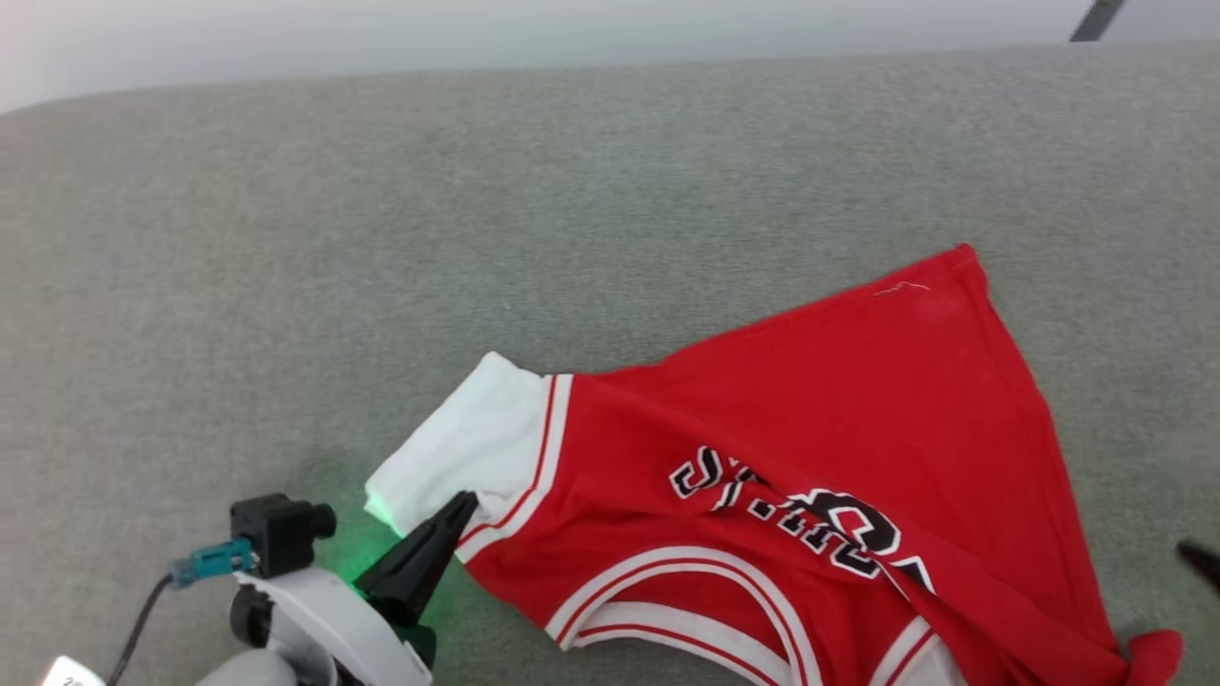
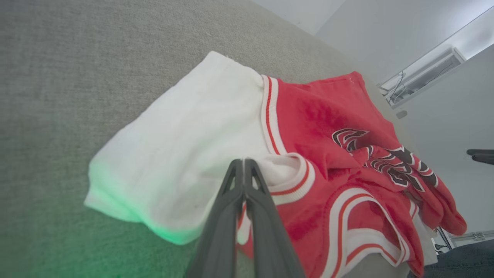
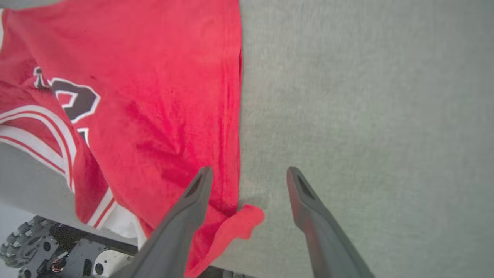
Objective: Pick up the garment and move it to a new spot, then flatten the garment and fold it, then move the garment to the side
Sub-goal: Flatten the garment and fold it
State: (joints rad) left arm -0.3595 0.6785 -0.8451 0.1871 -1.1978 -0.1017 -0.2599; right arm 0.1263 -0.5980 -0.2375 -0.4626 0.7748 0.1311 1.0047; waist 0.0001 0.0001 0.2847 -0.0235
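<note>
The garment [image 1: 858, 429], a red jersey with white sleeves and black lettering, lies rumpled on the grey surface at the lower right of the head view. My left gripper [image 1: 464, 502] is shut, its tips pinching the bunched edge of the white sleeve [image 2: 185, 146] by the striped trim. In the left wrist view the left gripper [image 2: 243, 162] has sleeve fabric gathered at its tip. My right gripper [image 3: 249, 173] is open. A red hem corner of the garment [image 3: 247, 218] lies loose on the surface between its fingers. One right fingertip [image 1: 1203, 562] shows at the right edge.
A grey cloth-covered surface [image 1: 477, 238] stretches far to the back and left. Its near edge runs just below the garment, with my wheeled base [image 3: 23, 247] beneath it. A pale wall [image 1: 572, 29] stands behind, and a dark bar [image 1: 1096, 19] shows at the top right.
</note>
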